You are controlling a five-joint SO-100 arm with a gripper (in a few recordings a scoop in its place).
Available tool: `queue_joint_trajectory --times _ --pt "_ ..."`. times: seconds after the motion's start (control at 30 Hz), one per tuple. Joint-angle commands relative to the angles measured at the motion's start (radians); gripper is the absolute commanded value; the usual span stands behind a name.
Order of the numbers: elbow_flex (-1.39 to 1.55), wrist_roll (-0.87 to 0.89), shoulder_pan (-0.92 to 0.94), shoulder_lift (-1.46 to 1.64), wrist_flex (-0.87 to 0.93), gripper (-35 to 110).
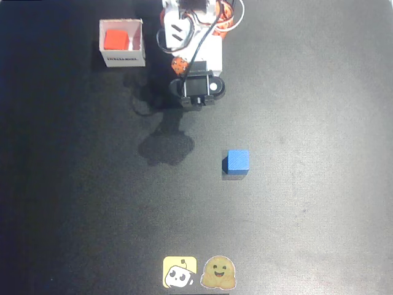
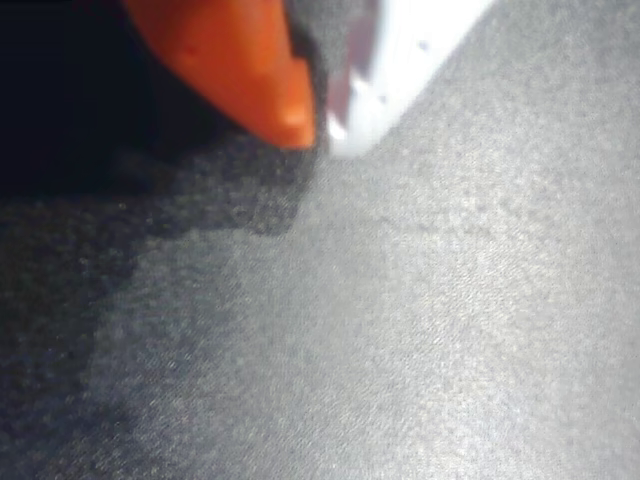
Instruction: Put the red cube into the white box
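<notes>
- Where the overhead view looks straight down, the red cube point(image 1: 116, 39) sits inside the white box point(image 1: 139, 42), against the box's left wall, with a strip of white floor bare to its right.
- The white box stands at the upper left of the dark worktop point(image 1: 307, 184), open side up, and a line of dark print runs along its near wall.
- The arm point(image 1: 191, 43) is folded up at the top centre, just to the right of the box and apart from it, with white and orange parts and a black motor housing facing the camera.
- The jaws point(image 2: 315, 125) show at the top of the wrist view as an orange finger point(image 2: 240, 60) and a white finger point(image 2: 400, 60) whose tips nearly meet; nothing lies between them, and they hang above bare worktop.
- A blue cube point(image 1: 237, 161) rests alone on the worktop right of centre, well apart from the arm and from the box.
- Two stickers lie at the bottom edge of the overhead view: a yellow square one point(image 1: 179, 271) and beside it a round smiling one point(image 1: 218, 273).
- The arm's shadow point(image 1: 166, 146) falls on the worktop below its base.
</notes>
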Motion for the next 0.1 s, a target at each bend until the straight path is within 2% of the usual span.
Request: queue_joint_trajectory --times 0.0,0.07 --pt "-0.003 0.002 0.003 0.005 0.006 0" --pt "-0.003 0.002 0.003 0.005 0.006 0"
